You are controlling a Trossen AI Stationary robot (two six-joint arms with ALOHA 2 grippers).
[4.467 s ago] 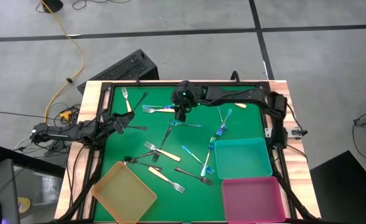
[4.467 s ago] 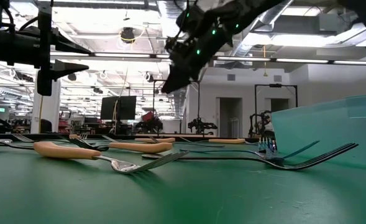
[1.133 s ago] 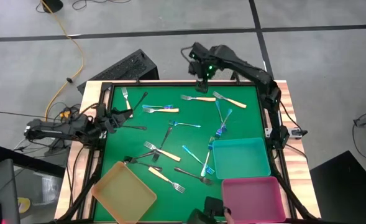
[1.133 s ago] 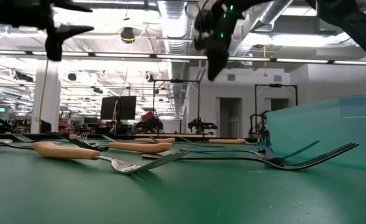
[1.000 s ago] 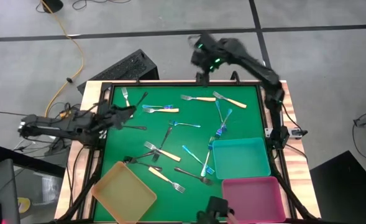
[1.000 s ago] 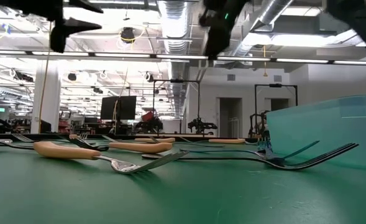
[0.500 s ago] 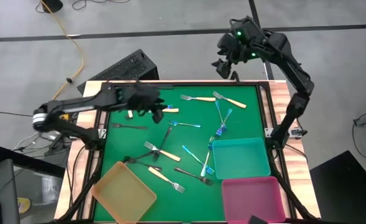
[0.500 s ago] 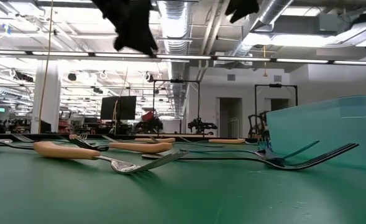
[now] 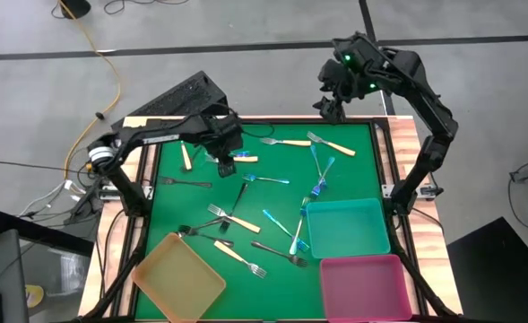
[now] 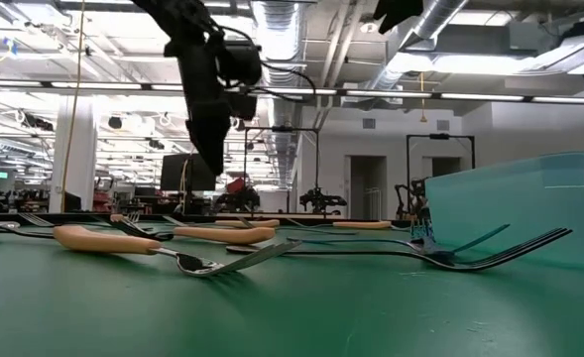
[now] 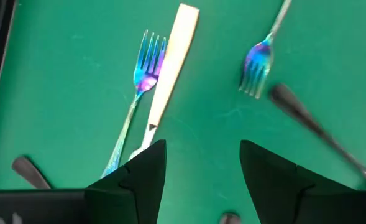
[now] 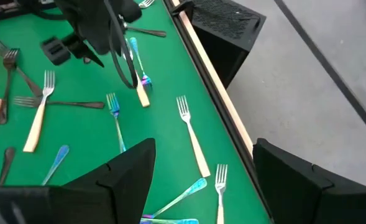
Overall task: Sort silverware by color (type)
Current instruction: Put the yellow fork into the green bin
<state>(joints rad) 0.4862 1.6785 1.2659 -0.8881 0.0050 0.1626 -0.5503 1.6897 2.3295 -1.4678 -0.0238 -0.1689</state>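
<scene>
Left gripper (image 9: 226, 164) now over mat's far-left part, having swung in from left table edge; fingers (image 11: 139, 180) spread, empty, hovering above cream-handled fork (image 11: 167, 74) crossed by iridescent fork (image 11: 146, 71). Both forks lie lengthwise along far edge. Second iridescent fork (image 11: 257, 59) near. Right gripper (image 9: 332, 106) lifted back past far edge, fingers (image 12: 123, 174) apart, empty. Teal tray (image 9: 350, 228) at right.
</scene>
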